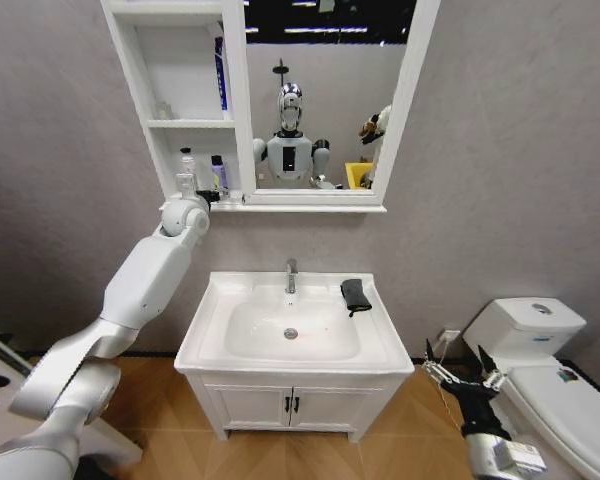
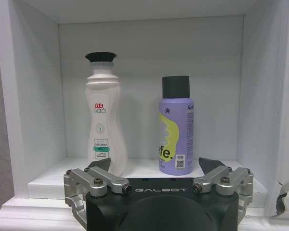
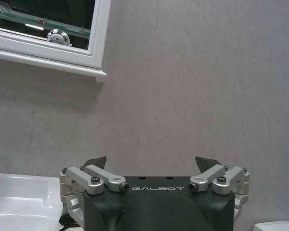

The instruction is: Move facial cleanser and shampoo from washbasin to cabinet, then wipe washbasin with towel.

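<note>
In the cabinet's point(image 1: 140, 90) bottom compartment stand a tall white bottle with a black cap point(image 2: 103, 115) point(image 1: 187, 166) and a purple bottle with a dark cap point(image 2: 176, 127) point(image 1: 219, 172); I cannot tell which is the facial cleanser and which the shampoo. My left gripper point(image 2: 155, 166) point(image 1: 210, 196) is open just in front of that shelf, holding nothing and clear of both bottles. The dark towel point(image 1: 355, 293) lies on the washbasin's point(image 1: 380, 345) back right rim. My right gripper point(image 1: 458, 365) point(image 3: 153, 163) hangs open and empty, low to the right of the washbasin.
A chrome faucet point(image 1: 291, 275) rises behind the bowl. A blue bottle point(image 1: 221, 80) stands in the cabinet's middle compartment. The mirror point(image 1: 320, 100) adjoins the cabinet. A white toilet point(image 1: 540, 370) stands at the right, close to my right arm. The vanity doors point(image 1: 290, 405) sit below the basin.
</note>
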Tool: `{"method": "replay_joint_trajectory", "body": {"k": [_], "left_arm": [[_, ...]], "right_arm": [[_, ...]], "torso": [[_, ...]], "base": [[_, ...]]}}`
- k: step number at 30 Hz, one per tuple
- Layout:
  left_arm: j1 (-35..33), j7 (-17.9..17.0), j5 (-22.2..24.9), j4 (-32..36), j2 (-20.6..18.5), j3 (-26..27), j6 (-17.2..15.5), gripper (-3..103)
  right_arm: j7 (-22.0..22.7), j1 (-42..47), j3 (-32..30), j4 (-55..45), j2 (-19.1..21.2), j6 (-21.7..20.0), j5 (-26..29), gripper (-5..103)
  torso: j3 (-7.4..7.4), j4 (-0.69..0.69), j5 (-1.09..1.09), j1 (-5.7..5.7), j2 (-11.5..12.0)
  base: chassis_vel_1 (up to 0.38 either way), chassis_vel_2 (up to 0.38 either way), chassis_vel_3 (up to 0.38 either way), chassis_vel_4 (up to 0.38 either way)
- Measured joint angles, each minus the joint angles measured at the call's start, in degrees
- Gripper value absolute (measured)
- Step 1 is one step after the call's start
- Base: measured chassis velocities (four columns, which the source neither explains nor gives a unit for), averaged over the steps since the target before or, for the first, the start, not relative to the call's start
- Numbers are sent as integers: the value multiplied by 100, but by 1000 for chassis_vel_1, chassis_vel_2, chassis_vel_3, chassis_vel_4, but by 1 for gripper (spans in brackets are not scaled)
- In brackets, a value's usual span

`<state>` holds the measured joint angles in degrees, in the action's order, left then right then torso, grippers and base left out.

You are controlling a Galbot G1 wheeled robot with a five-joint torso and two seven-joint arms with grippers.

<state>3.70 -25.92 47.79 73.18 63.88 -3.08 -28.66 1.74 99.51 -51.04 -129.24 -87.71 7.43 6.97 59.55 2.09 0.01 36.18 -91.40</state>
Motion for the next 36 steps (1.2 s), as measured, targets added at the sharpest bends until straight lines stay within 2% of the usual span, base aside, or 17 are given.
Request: {"method": "replay_joint_trajectory", "body": {"k": [7, 14, 16, 17, 19, 20, 21, 22, 24, 25, 28, 29, 30, 31, 33, 34, 36], "left_arm": [[-444, -175, 168, 903, -276, 166, -52, 100], [-1287, -413, 413, 2283, -1004, 584, -131, 100], [-1907, -446, 518, 3209, -1590, 964, -99, 100], [-1907, -446, 518, 3209, -1590, 964, -99, 100], [-2808, -539, 563, 4034, -1997, 1638, -67, 100], [-3459, -522, 454, 4412, -2081, 2104, -63, 100], [-3459, -522, 454, 4412, -2081, 2104, -63, 100], [-4052, -433, 296, 4682, -2082, 2524, -47, 100], [-5613, -9, -251, 5233, -1809, 3590, 100, 100], [-5613, -9, -251, 5233, -1809, 3590, 100, 100], [-7619, 712, -1326, 5686, -915, 4879, 709, 100], [-7619, 712, -1326, 5686, -915, 4879, 709, 100], [-8454, 1266, -1708, 5863, -393, 5369, 962, 100], [-8454, 1266, -1708, 5863, -393, 5369, 962, 100], [-9262, 1939, -1933, 6041, 270, 5868, 1287, 100], [-9262, 1939, -1933, 6041, 270, 5868, 1287, 100], [-9892, 2497, -1989, 6079, 901, 6245, 1659, 100]], "right_arm": [[1, -13, 8, -3, 12, -5, 1, 100], [-5, -36, 92, -34, 2, -51, -34, 100], [-17, -37, 114, -76, -10, -80, -38, 100], [-17, -37, 114, -76, -10, -80, -38, 100], [-32, -41, 124, -118, -4, -127, -38, 100], [-45, -57, 135, -144, 4, -167, -38, 100], [-45, -57, 135, -144, 4, -167, -38, 100], [-58, -72, 146, -170, 12, -207, -37, 100], [-105, -91, 175, -279, 32, -345, -31, 100], [-105, -91, 175, -279, 32, -345, -31, 100], [-199, -60, 182, -447, 145, -562, 34, 100], [-199, -60, 182, -447, 145, -562, 34, 100], [-215, -65, 184, -518, 215, -688, 69, 100], [-215, -65, 184, -518, 215, -688, 69, 100], [-223, -97, 214, -646, 302, -1027, 180, 100], [-223, -97, 214, -646, 302, -1027, 180, 100], [-217, -136, 287, -763, 345, -1317, 304, 100]], "torso": [[0, 0, 0, 0, 0], [0, -1, -1, 0, 0], [-1, 1, -1, 0, 0], [-1, 1, -1, 0, 0], [-2, 2, 0, -1, 0], [-2, 2, 0, -2, -1], [-2, 2, 0, -2, -1], [-2, 3, -4, -3, 0], [-2, 0, -2, -2, 0], [-2, 0, -2, -2, 0], [-2, 1, -1, -3, -1], [-2, 1, -1, -3, -1], [-2, 3, -3, -2, -1], [-2, 3, -3, -2, -1], [-2, 3, 1, -3, -1], [-2, 3, 1, -3, -1], [-2, 2, 0, -2, -1]], "base": [[0, 0, 0, 0], [0, 0, 0, 0], [0, 0, 0, 0], [0, 0, 0, 0], [0, 0, 0, 0], [0, 0, 0, 0], [0, 0, 0, 0], [0, 0, 0, 0], [0, 0, 0, 0], [0, 0, 0, 0], [0, 0, 0, 0], [0, 0, 0, 0], [0, 0, 0, 0], [0, 0, 0, 0], [0, 0, 0, 0], [0, 0, 0, 0], [0, 0, 0, 0]]}}
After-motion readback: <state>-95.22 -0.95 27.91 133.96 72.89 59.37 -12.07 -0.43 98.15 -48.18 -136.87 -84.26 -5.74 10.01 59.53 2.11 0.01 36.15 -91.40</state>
